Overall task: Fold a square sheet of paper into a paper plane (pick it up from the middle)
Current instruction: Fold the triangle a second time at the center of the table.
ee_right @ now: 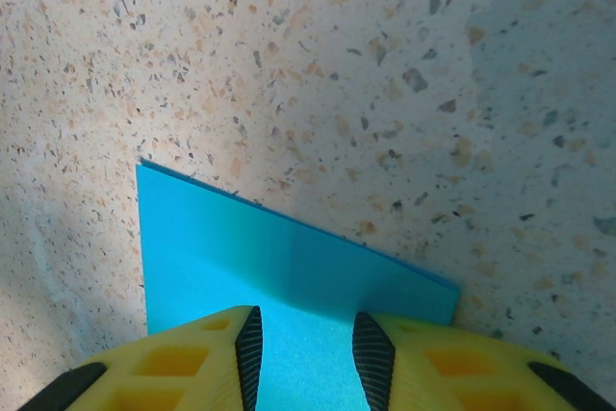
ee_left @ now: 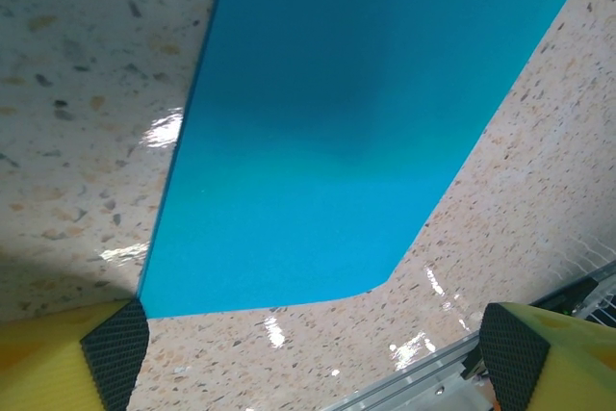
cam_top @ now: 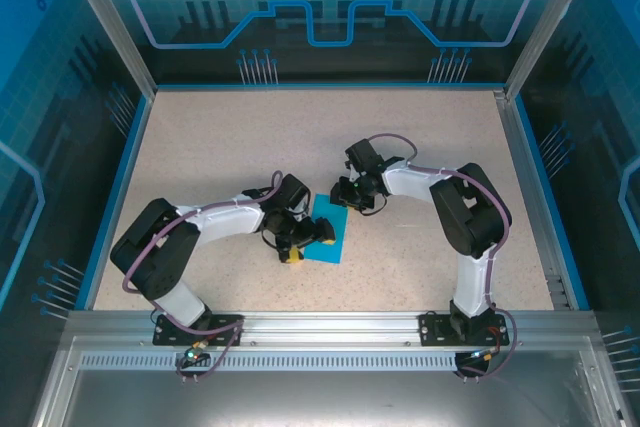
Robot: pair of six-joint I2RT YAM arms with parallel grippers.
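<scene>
Pads (ee_left: 115, 358): black-faced, on yellow fingers, in both bottom corners of the left wrist view, set far apart.
Left gripper (ee_left: 313, 358): jaws wide open and empty, low over the table (cam_top: 220, 137) at one end of the sheet.
Right gripper (ee_right: 306, 339): jaws part open with a narrow gap, tips over the sheet's other end. Nothing pinched that I can see; can't tell if the tips press on the paper.
Square sheet of paper (cam_top: 330, 232): flat on the table mid-workspace, between the two grippers.
Shape: looks oblong rather than square from above, and its far edge in the right wrist view looks doubled. Probably one half-fold is in, not certain.
Done: at most that first fold.
Left to do: nose corners, centre crease, wings. No point or dart shape yet, so it's early.
</scene>
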